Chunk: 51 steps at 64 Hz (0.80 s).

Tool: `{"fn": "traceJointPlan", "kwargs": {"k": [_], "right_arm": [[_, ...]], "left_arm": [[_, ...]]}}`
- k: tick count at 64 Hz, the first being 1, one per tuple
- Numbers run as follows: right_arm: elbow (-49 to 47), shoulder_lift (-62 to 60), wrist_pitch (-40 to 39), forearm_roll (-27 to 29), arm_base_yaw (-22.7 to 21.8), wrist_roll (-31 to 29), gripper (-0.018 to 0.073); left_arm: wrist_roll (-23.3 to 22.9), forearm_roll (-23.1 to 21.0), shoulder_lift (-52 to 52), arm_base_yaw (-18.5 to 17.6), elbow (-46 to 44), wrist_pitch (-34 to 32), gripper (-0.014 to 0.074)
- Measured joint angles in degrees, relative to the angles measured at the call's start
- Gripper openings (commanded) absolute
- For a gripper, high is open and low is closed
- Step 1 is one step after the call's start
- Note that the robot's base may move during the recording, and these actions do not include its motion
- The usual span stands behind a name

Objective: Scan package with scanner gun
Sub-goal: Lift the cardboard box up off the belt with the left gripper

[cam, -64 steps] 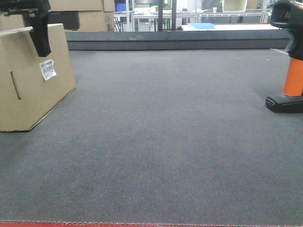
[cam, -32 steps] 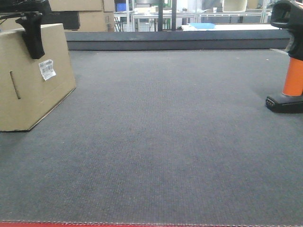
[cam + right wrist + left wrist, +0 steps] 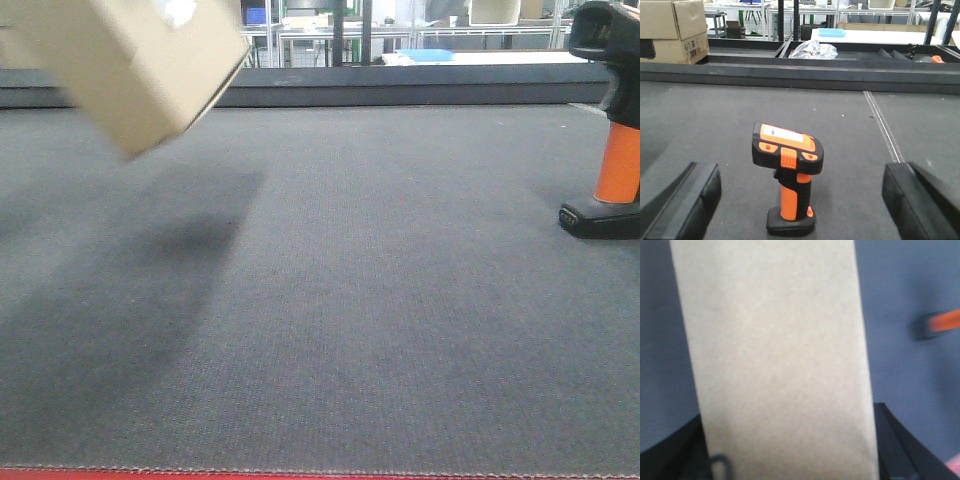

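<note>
Gripping package [image 3: 775, 340] with left gripper [image 3: 790, 442], fingers either side, tilted in the air above grey mat [image 3: 350, 300], far left. Probably light, stiff, smooth-faced; pinch firmly across narrow width. Holding right gripper [image 3: 800, 175] wide apart, empty, facing scanner gun [image 3: 787, 150], upright on its base. Looks top-heavy, hard plastic; take by orange handle [image 3: 791, 200]. Counting: one package, one scanner gun, two stacked cartons [image 3: 675, 30] behind.

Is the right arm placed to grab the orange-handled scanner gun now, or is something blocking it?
Probably yes. The black-and-orange pistol-shaped scanner gun stands upright on the grey mat, between the wide-open right jaws, with nothing in the way.
</note>
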Motion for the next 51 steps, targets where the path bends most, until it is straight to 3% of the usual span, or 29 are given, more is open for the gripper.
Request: {"fn": "traceJointPlan", "kwargs": {"k": [7, 17, 35, 51], "right_arm": [[0.0, -0.5, 1.6, 0.0, 0.2, 0.0, 0.0559], [2.8, -0.6, 1.3, 0.0, 1.1, 0.0, 0.0559], [14.6, 0.9, -12.5, 0.7, 1.1, 0.0, 0.0559], [16.1, 11.6, -23.5, 1.6, 1.1, 0.0, 0.0559]], "left_arm": [[1.0, -6.5, -1.9, 1.6, 2.7, 0.0, -0.0111], [1.2, -9.4, -3.2, 1.9, 7.2, 0.0, -0.0111], [1.2, -10.2, -3.2, 1.9, 10.9, 0.0, -0.0111], [1.3, -10.4, -3.2, 1.9, 11.0, 0.0, -0.0111]]}}
